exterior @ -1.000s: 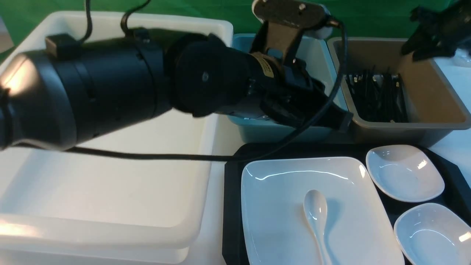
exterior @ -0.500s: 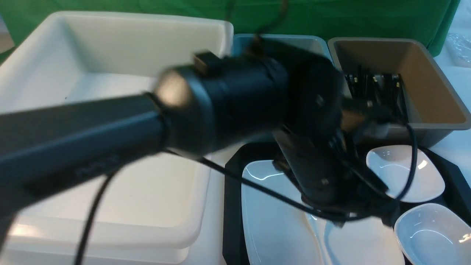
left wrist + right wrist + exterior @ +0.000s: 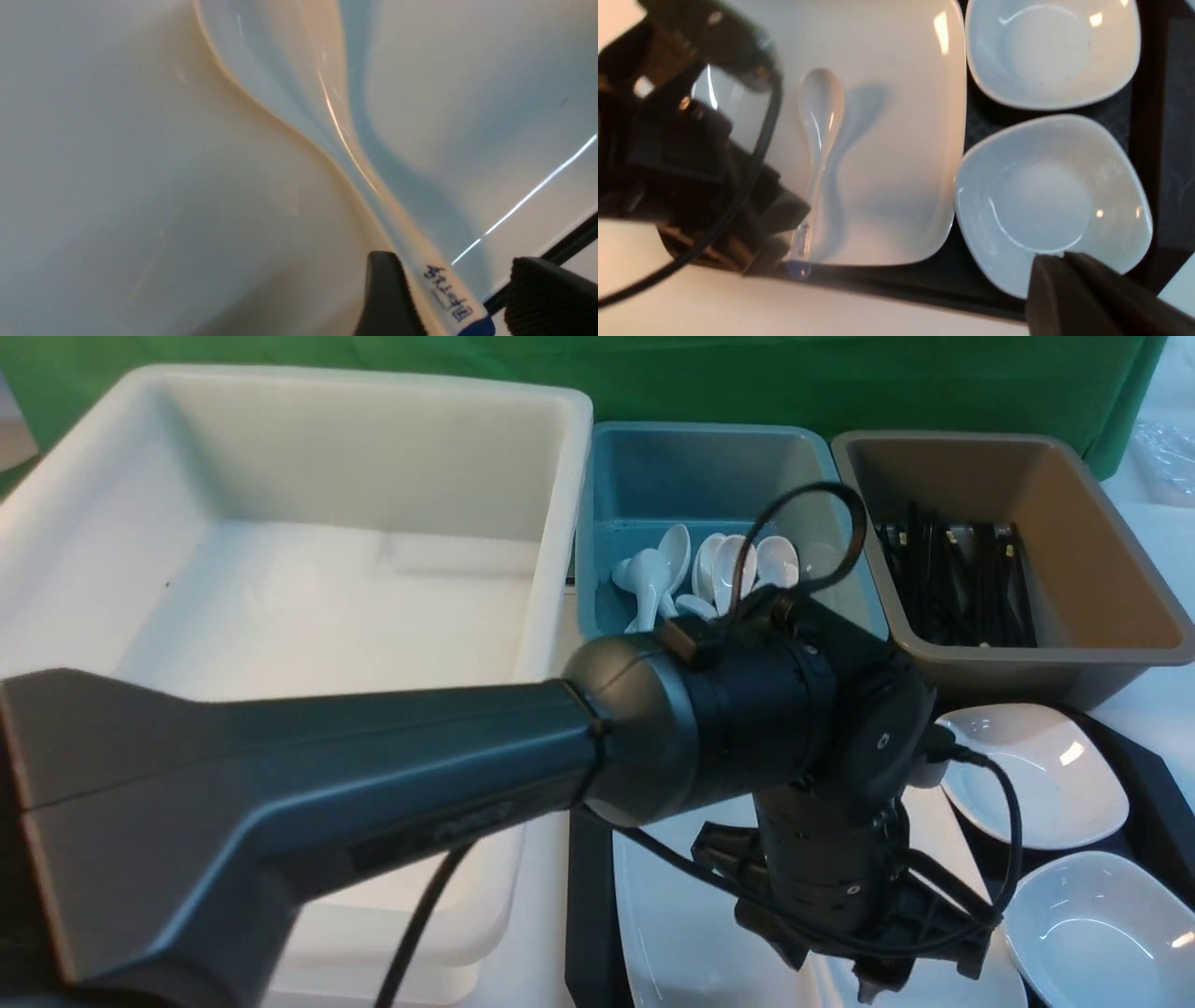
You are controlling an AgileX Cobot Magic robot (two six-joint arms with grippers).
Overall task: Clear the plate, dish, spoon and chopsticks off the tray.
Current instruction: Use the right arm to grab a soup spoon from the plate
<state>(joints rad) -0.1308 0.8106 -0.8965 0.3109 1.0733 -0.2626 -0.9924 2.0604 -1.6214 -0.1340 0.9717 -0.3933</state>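
The white spoon (image 3: 821, 107) lies on the large white plate (image 3: 901, 140), which sits on the black tray (image 3: 583, 859). My left gripper (image 3: 455, 259) is down over the plate and open. Its fingers (image 3: 387, 294) stand either side of the spoon's blue-tipped handle end, one finger close against it. In the front view the left arm hides the spoon. Two small white dishes (image 3: 1052, 51) (image 3: 1050, 205) sit beside the plate on the tray. My right gripper (image 3: 1052, 256) is shut with nothing in it, above the nearer dish's rim. Several black chopsticks (image 3: 962, 579) lie in the brown bin.
A deep white tub (image 3: 280, 569) stands left of the tray. Behind the tray are a blue bin (image 3: 709, 476) holding several white spoons and a brown bin (image 3: 1102, 569). The left arm's cable (image 3: 1008, 840) loops over the tray.
My left arm swung from over the blue bin down onto the plate, and its jaws opened around the spoon's handle. The right gripper has left the front view's upper right.
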